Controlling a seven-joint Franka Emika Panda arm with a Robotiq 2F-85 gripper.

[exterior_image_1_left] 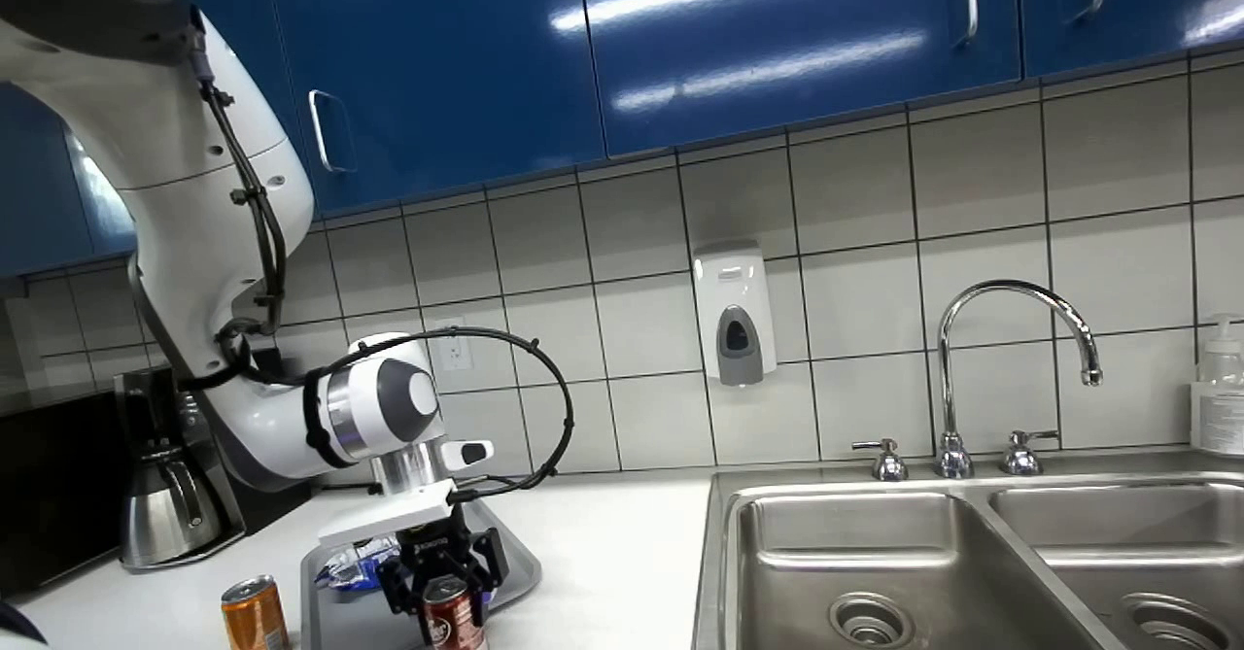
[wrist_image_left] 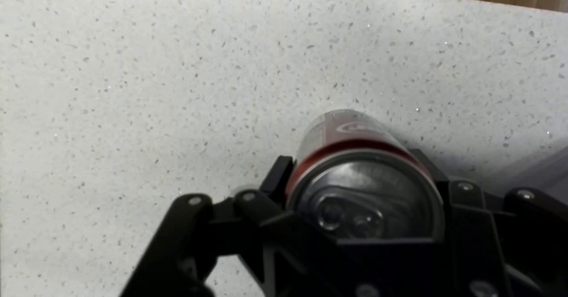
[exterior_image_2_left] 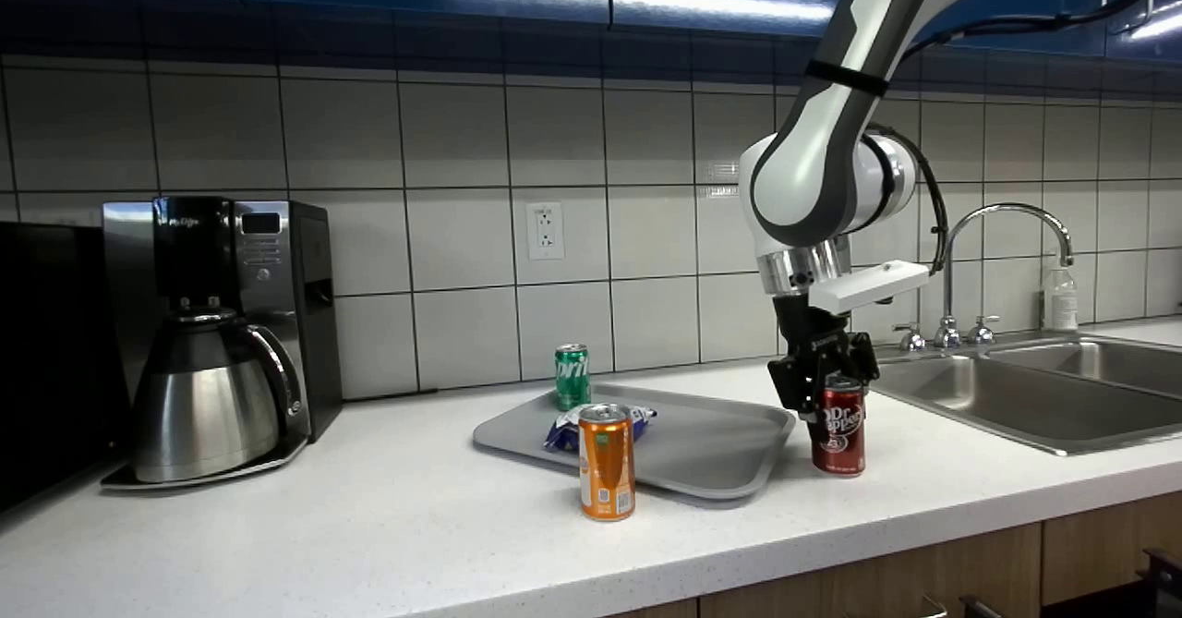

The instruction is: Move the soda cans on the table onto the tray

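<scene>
An orange soda can (exterior_image_2_left: 607, 466) stands on the countertop (exterior_image_2_left: 369, 544), not yet moved. Beyond, the gripper (wrist_image_left: 354, 168), part-closed, clasps both sides of the upright Dr Pepper can (exterior_image_2_left: 842, 433), marked "23", beside the tray (exterior_image_2_left: 706, 442). Farther back, the Sprite can (exterior_image_2_left: 572, 376), "pri" showing, stands on it: apparently one done, two left.

An exterior view's bottom edge crops the orange can (exterior_image_1_left: 257, 616), red can (exterior_image_1_left: 454, 617) and tray (exterior_image_1_left: 357, 623); in the wrist view, the gripper (wrist_image_left: 353, 172) partly hides the red can.
</scene>
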